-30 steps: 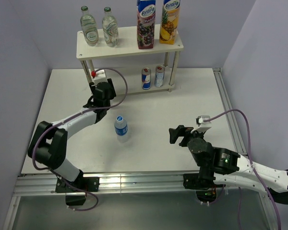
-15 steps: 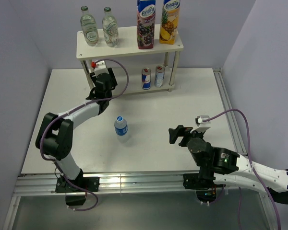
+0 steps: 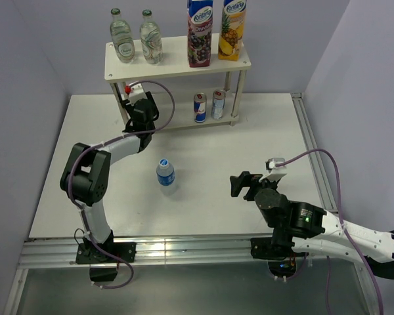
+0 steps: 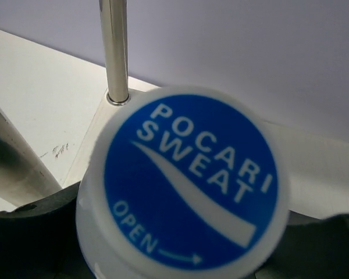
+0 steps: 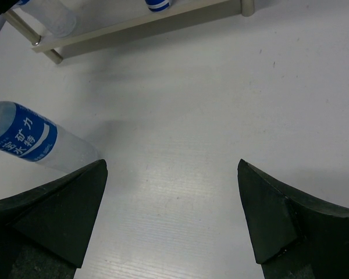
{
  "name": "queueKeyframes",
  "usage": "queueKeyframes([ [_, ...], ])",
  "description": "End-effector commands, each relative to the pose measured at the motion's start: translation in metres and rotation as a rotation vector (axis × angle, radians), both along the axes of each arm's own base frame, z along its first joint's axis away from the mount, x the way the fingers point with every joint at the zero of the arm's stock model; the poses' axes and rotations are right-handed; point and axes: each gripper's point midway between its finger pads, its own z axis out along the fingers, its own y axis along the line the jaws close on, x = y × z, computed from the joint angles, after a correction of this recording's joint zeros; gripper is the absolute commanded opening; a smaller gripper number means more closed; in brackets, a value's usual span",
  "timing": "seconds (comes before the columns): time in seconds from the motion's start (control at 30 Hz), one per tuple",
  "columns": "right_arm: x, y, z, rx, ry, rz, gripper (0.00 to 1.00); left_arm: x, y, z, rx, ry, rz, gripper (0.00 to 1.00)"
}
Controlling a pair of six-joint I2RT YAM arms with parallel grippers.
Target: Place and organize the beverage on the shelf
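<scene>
My left gripper [image 3: 140, 108] is shut on a Pocari Sweat bottle, whose blue-and-white cap [image 4: 183, 180] fills the left wrist view between the dark fingers [image 4: 29, 232]. It is at the left end of the shelf's lower board [image 3: 177, 123], close to a metal post [image 4: 115, 52]. In the right wrist view the clear body of the held bottle [image 5: 52, 17] stands over that board [image 5: 134, 29]. A second water bottle [image 3: 165, 174] with a blue label stands on the table. My right gripper [image 3: 243, 184] hangs open over the table, right of that bottle [image 5: 23, 139].
The shelf's top board [image 3: 177, 60] carries two glass bottles [image 3: 122, 36] and two juice cartons [image 3: 200, 33]. Two cans [image 3: 199, 107] stand on the lower board towards the right. White walls close in the table on the left, back and right.
My left gripper has moved the bottle slightly further back at the shelf's lower left corner. The right arm and the standing bottle have not moved.
</scene>
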Motion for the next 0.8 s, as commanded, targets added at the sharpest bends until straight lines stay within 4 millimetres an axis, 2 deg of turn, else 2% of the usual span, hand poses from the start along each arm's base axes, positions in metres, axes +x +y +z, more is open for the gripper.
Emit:
queueKeyframes([
  [0.0,0.002,0.004,0.004,0.012,-0.017,-0.003,1.0,0.014,0.002,0.064,-0.097,-0.205,0.052,0.0],
  [0.03,0.002,0.004,0.004,0.014,-0.017,-0.004,1.0,0.016,0.004,0.059,-0.09,-0.194,0.063,0.0],
  [0.07,0.002,0.004,0.005,0.011,-0.016,-0.005,1.0,0.018,0.005,0.064,-0.094,-0.197,0.075,0.02],
  [0.1,0.002,0.004,0.004,0.011,-0.016,-0.005,1.0,0.02,0.006,0.063,-0.107,-0.189,0.092,0.06],
  [0.13,0.002,0.004,0.004,0.009,-0.016,-0.003,1.0,0.021,0.008,0.051,-0.087,-0.137,0.105,0.15],
  [0.17,0.002,0.004,0.004,0.008,-0.014,-0.005,1.0,0.025,0.006,0.059,-0.112,-0.138,0.111,0.28],
  [0.2,0.002,0.004,0.004,0.009,-0.015,-0.005,1.0,0.028,0.005,0.057,-0.108,-0.12,0.099,0.34],
  [0.23,0.002,0.004,0.004,0.006,-0.016,-0.003,1.0,0.029,0.011,0.049,-0.096,-0.085,0.122,0.43],
  [0.27,0.002,0.004,0.004,0.009,-0.016,-0.003,1.0,0.03,0.011,0.052,-0.103,-0.095,0.121,0.63],
  [0.37,0.002,0.005,0.004,0.008,-0.015,0.0,1.0,0.028,0.012,0.055,-0.092,-0.103,0.119,0.84],
  [0.43,0.002,0.004,0.004,0.007,-0.015,-0.002,1.0,0.027,0.015,0.057,-0.095,-0.104,0.128,0.95],
  [0.5,0.002,0.004,0.004,0.01,-0.016,0.0,1.0,0.025,0.016,0.057,-0.086,-0.097,0.128,0.99],
  [0.6,0.002,0.004,0.005,0.013,-0.017,-0.002,1.0,0.019,0.017,0.061,-0.089,-0.09,0.124,0.99],
  [0.63,0.002,0.004,0.004,0.011,-0.017,-0.003,1.0,0.016,0.017,0.068,-0.095,-0.1,0.12,0.99],
  [0.77,0.002,0.003,0.004,0.015,-0.018,-0.003,1.0,0.002,0.018,0.069,-0.097,-0.072,0.096,0.99],
])
